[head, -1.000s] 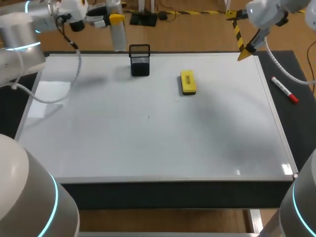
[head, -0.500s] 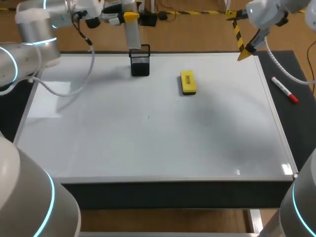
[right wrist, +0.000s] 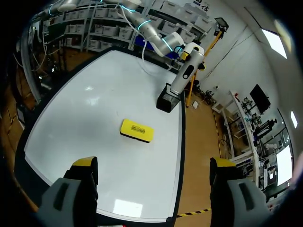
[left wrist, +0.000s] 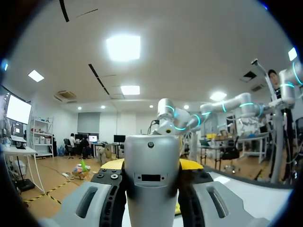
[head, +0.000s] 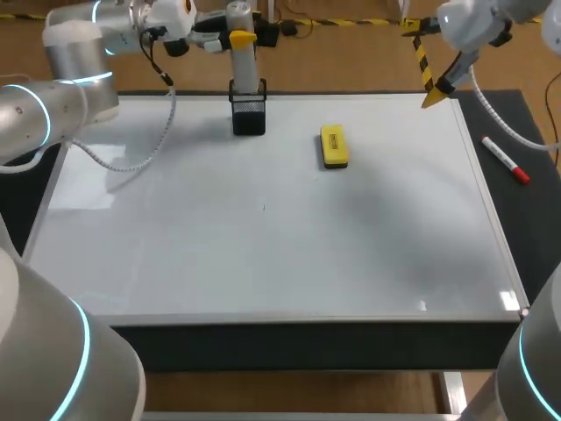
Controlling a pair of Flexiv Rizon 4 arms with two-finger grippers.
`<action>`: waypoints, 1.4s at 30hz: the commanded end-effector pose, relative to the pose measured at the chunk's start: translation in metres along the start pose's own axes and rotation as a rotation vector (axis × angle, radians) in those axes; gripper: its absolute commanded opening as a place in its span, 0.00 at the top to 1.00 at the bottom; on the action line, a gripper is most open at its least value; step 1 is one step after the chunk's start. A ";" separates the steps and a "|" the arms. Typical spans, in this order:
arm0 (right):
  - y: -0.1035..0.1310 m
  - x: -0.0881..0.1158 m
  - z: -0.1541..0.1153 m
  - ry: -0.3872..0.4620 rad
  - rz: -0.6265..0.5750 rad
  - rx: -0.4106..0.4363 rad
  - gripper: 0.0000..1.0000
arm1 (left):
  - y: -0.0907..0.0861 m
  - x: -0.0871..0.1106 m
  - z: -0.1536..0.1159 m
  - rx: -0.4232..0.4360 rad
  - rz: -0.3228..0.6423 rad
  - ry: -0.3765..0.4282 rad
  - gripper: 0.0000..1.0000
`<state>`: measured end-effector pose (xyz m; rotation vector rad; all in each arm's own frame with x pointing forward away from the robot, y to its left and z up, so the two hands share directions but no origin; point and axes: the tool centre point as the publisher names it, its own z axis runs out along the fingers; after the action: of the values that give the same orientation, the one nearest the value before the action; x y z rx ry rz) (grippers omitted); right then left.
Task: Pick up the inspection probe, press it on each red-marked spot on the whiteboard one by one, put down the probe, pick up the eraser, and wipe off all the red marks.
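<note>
The silver cylindrical inspection probe (head: pixel 242 68) stood upright, clamped between the left gripper's (left wrist: pixel 150 164) fingers, its lower end at the mouth of a black mesh holder (head: pixel 249 116) by the whiteboard's (head: pixel 263 254) far edge. The yellow block eraser (head: pixel 333 146) lay nearby on bare glossy board. The right gripper (right wrist: pixel 154 172) hung spread wide, holding nothing, over the far right corner.

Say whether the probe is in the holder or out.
Barely in: the probe has its lower end at the mouth of the holder, the rest above, clamped in the left gripper.
</note>
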<state>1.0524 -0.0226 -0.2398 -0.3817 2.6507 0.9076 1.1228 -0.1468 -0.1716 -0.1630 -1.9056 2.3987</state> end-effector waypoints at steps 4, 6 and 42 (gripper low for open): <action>0.000 0.000 0.000 0.003 -0.001 0.004 0.00 | 0.018 -0.006 -0.005 0.018 -0.012 0.008 1.00; 0.000 0.000 0.000 0.003 -0.001 0.004 0.00 | 0.023 -0.007 -0.006 0.017 -0.013 0.007 1.00; 0.000 0.000 0.000 0.003 -0.001 0.004 0.00 | 0.084 -0.023 -0.019 0.014 -0.075 -0.005 1.00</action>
<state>1.0525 -0.0226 -0.2399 -0.3817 2.6506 0.9084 1.1410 -0.1507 -0.2528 -0.0165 -1.8961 2.3900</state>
